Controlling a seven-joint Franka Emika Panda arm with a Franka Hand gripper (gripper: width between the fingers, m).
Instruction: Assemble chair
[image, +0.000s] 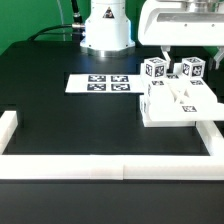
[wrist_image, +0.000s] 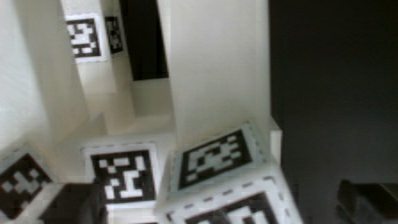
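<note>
The chair's white pieces are gathered at the exterior view's right. Two tagged blocks (image: 155, 70) (image: 192, 69) stand up behind a flat slab piece (image: 172, 104). My gripper (image: 178, 60) hangs just above these blocks. In the wrist view the gripper (wrist_image: 222, 205) is open. Its dark fingertips (wrist_image: 71, 205) sit wide apart either side of a tagged block end (wrist_image: 222, 160), and I see no contact with it. Tall white leg pieces (wrist_image: 196, 60) and another tagged face (wrist_image: 121, 172) lie beyond it.
The marker board (image: 100, 83) lies flat on the black table, left of the pieces. A long white border rail (image: 110, 166) runs along the front and up both sides. The robot base (image: 105, 30) stands at the back.
</note>
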